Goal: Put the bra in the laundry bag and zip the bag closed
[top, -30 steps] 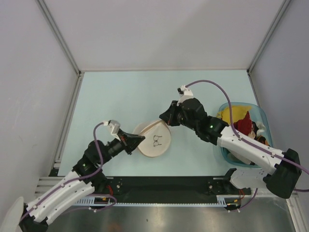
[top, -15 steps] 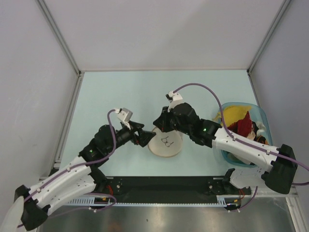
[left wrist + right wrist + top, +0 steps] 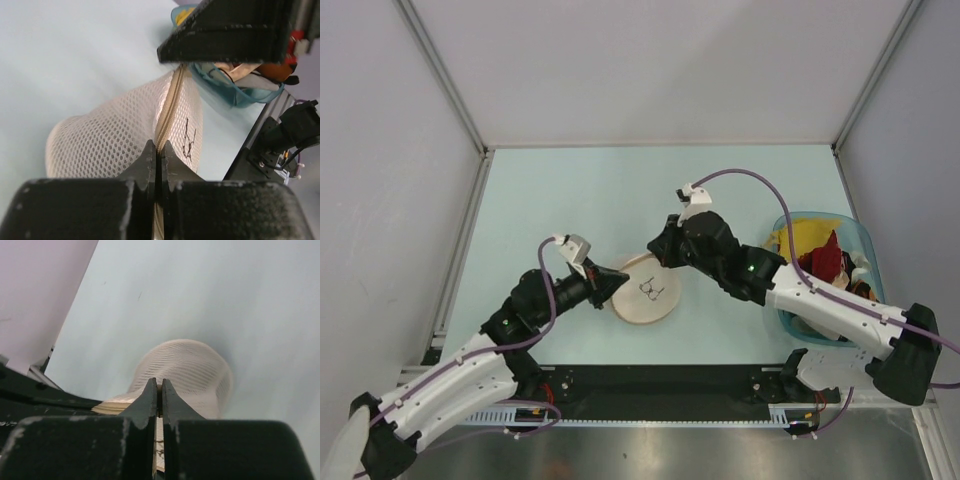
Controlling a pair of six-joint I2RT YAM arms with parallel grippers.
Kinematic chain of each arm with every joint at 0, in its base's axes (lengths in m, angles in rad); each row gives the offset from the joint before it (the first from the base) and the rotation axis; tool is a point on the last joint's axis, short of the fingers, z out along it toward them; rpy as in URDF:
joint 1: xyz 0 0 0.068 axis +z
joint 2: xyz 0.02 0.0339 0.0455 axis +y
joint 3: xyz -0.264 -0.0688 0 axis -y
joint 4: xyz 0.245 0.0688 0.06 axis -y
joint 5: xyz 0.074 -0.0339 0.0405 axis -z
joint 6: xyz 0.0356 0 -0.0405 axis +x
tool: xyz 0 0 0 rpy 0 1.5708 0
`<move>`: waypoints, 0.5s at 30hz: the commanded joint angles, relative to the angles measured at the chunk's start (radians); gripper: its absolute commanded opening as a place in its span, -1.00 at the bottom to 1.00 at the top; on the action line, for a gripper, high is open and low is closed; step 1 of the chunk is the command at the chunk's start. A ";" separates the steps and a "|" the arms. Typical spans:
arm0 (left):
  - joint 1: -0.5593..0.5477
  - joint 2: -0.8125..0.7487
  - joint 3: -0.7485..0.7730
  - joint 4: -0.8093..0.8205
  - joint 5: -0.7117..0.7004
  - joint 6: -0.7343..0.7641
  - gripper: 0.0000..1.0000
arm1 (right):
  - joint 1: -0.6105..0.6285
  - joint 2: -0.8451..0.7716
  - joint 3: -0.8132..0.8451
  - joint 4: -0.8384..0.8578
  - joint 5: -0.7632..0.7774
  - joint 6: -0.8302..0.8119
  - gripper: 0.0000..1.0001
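The laundry bag [image 3: 647,292], a round cream mesh case with a small black drawing on its face, lies between both arms at the table's front middle. My left gripper [image 3: 617,284] is shut on its left rim; the left wrist view shows the fingertips [image 3: 150,152] pinching the zip seam of the laundry bag [image 3: 107,140]. My right gripper [image 3: 661,257] is shut on the far right rim, and in the right wrist view its closed tips hold the edge of the laundry bag [image 3: 192,371]. The bra is hidden from every view.
A translucent blue tub [image 3: 856,233] with yellow, red and orange garments stands at the right, under the right arm's forearm; it also shows as the tub [image 3: 227,97] behind the bag. Grey walls bound the table on three sides.
The bag swung right with the left gripper, then came back left. The left arm now reaches further forward than a second ago, and the right gripper sits slightly further back.
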 commanded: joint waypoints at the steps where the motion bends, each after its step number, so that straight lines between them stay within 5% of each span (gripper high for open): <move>1: 0.004 -0.120 -0.059 -0.045 -0.053 -0.019 -0.99 | -0.046 -0.087 -0.020 -0.029 0.137 0.076 -1.00; 15: 0.005 -0.172 -0.111 -0.049 -0.116 -0.056 -1.00 | -0.078 -0.090 -0.069 -0.052 0.180 0.129 -1.00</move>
